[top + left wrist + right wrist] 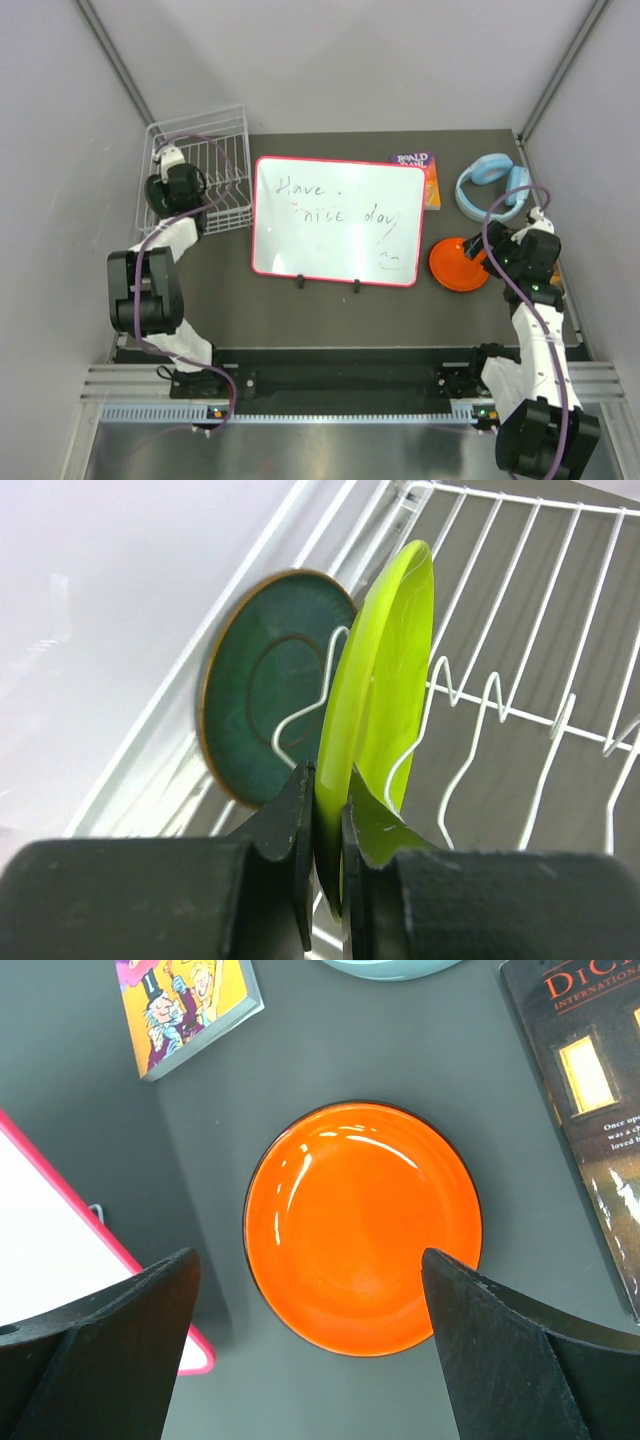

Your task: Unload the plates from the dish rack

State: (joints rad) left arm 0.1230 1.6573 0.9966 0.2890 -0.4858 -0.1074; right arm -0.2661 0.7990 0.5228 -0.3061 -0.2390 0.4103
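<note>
Your left gripper (pixel 328 785) is pinched tight on the lower rim of the lime-yellow plate (pixel 385 670). That plate stands on edge in the dish rack (pixel 215 150) at the far left of the table (pixel 330 310), just beside a dark blue-green plate (pixel 262 685). Whether it's free of the wire prongs is hard to tell, so lift it straight up before swinging across. Over on the right, your right gripper (pixel 310 1260) hangs spread wide above the orange plate (pixel 380 1210), which is already unloaded and lying flat.
</note>
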